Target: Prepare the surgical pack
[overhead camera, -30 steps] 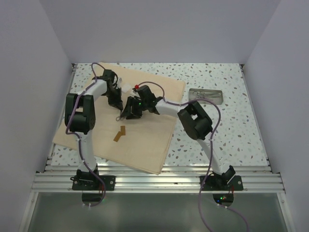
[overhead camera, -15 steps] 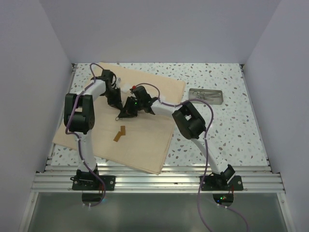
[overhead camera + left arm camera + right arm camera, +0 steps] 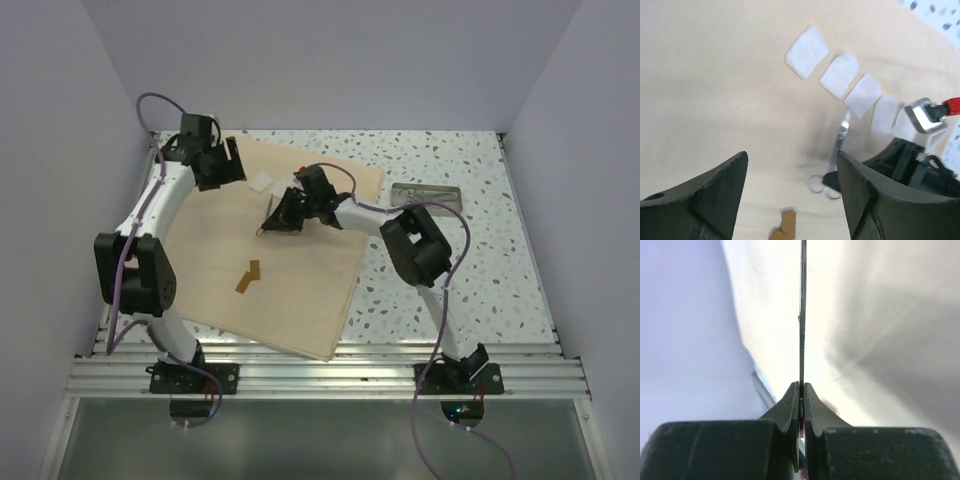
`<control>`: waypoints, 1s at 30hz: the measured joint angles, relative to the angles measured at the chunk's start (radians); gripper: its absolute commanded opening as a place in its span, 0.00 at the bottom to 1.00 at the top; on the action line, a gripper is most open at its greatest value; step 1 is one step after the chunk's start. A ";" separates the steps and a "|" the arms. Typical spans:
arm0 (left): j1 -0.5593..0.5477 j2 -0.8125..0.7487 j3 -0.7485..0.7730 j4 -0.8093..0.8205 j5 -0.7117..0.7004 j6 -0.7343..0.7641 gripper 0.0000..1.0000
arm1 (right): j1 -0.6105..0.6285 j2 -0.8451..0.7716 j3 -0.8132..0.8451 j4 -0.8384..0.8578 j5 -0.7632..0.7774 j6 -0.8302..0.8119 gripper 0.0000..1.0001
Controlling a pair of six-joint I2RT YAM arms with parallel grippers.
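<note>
The tan fabric sheet (image 3: 290, 280) of the surgical pack lies flat on the table. A row of white gauze squares (image 3: 840, 75) sits on it, also visible from above as gauze squares (image 3: 262, 183). My right gripper (image 3: 279, 217) is shut on a steel ring-handled instrument (image 3: 264, 229). In the right wrist view that instrument (image 3: 803, 315) shows edge-on, pinched in the right gripper (image 3: 801, 387). My left gripper (image 3: 232, 172) hovers open at the sheet's back left corner. Nothing is between the left gripper (image 3: 791, 160) fingers; the instrument (image 3: 841, 140) and its rings are off to the right, held in the right gripper.
A shallow grey metal tray (image 3: 427, 197) with small steel pieces stands on the speckled table to the right of the sheet. A small brown strip (image 3: 247, 277) lies on the sheet nearer the arms, also seen as a brown strip (image 3: 785, 222). Walls close in on three sides.
My left gripper opened and drew back up to the back left corner. My right gripper closed on the steel instrument and shifted slightly toward the back right.
</note>
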 measured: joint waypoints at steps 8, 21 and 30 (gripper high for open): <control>0.000 -0.177 -0.062 0.059 -0.109 -0.026 0.77 | -0.223 -0.417 -0.325 0.082 0.164 0.149 0.00; 0.000 -0.257 -0.346 0.024 -0.173 -0.043 0.77 | -0.583 -0.782 -0.542 -0.210 0.697 0.447 0.00; -0.001 -0.299 -0.369 0.028 -0.179 -0.043 0.77 | -0.660 -0.687 -0.610 -0.262 0.736 0.462 0.00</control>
